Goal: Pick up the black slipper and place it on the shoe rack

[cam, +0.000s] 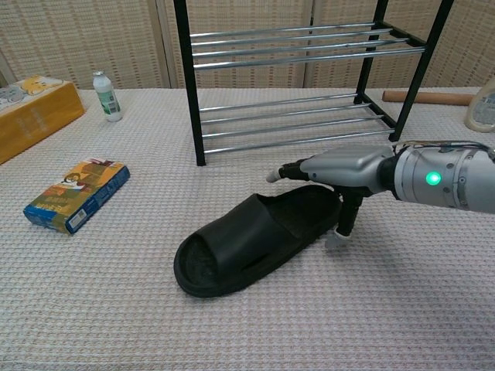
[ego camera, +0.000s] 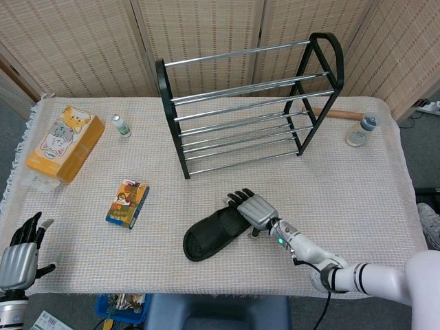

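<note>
Black slipper [ego camera: 215, 234] lying flat on desk [ego camera: 357, 185], in front of shoe rack [ego camera: 247, 110]. Right hand [ego camera: 252, 208] hovering spread over heel, thumb hanging beside rim, gripping nothing. Risk: closing on heel edge only, slipper pivoting or slipping free during lift.

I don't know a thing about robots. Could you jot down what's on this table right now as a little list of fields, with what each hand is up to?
Black slipper: flat on the tablecloth, in front of the rack.
Shoe rack: upright at the back, no shoes on it.
Right hand: over the slipper's heel, fingers flat above, thumb down beside it; not lifting.
Left hand: at the table's near left corner, holding nothing.
Other items: small colourful box, orange tissue box, small bottle.
</note>
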Controlling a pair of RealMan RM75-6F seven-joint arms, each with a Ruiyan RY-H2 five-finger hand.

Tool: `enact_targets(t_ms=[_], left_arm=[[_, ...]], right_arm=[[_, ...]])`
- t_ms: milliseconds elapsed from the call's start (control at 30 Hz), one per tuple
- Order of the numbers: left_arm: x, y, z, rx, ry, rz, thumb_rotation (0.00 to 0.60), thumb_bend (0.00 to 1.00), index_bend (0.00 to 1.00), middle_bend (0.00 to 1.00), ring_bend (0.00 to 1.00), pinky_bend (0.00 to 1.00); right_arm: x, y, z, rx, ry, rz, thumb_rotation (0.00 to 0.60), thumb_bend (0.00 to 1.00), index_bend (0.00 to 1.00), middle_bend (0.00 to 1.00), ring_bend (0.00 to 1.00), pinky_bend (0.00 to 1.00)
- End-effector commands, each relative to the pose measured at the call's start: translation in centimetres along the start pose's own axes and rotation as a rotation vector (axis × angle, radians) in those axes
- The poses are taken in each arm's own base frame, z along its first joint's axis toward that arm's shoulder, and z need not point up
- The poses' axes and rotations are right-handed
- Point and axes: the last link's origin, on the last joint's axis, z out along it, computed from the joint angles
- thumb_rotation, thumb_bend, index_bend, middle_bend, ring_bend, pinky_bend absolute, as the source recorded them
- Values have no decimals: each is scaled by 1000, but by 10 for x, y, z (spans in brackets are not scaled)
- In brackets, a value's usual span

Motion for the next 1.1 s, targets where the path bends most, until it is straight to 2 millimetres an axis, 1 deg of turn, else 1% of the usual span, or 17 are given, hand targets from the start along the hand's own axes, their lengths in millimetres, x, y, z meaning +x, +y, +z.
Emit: enact_targets(t_ms=[33, 200, 400, 467, 533, 600, 733, 767, 900, 1100], left_arm=[[0, 0, 0, -2, 0, -3, 600, 323, 162, 0, 0, 151], [2, -1, -1, 3, 7, -2, 600, 323, 162, 0, 0, 151], [2, -2, -3, 8, 5, -3, 600, 323, 162, 0, 0, 151], [2, -2, -3, 8, 7, -2, 600, 323, 162, 0, 0, 151], [3, -1, -3, 7, 8, -3, 600, 323, 162, 0, 0, 151], [3, -2, -3, 8, 11, -3, 600, 323, 162, 0, 0, 151], [4, -2, -4, 8, 10, 1, 600, 323, 162, 0, 0, 151], [4, -2, -4, 7, 10, 1, 600, 323, 163, 0, 0, 151], [4, 0, -5, 4, 11, 0, 600, 323, 162, 0, 0, 151], [6, 0, -5, 3, 15, 4, 600, 323, 162, 0, 0, 151]], right_arm=[[-2, -1, 3, 3, -12, -4, 600, 60, 0, 13, 0, 0], [-3, -1, 8, 1, -23, -8, 600, 87, 0, 63, 0, 1], [-3, 0, 12, -1, -32, -2, 600, 102, 0, 112, 0, 70], [-3, 0, 13, -4, -32, -2, 600, 125, 9, 132, 8, 98], [-3, 1, 14, -7, -31, 9, 600, 176, 47, 164, 35, 158], [-3, 1, 14, -9, -18, 15, 600, 251, 109, 210, 74, 226], [-3, 4, 12, -15, 9, 25, 600, 345, 203, 281, 132, 295], [-2, 5, 12, -16, 15, 28, 600, 367, 241, 305, 155, 326], [1, 9, 8, -22, 43, 42, 600, 420, 347, 384, 241, 404], [14, 20, -5, -38, 121, 95, 600, 449, 415, 432, 290, 451]])
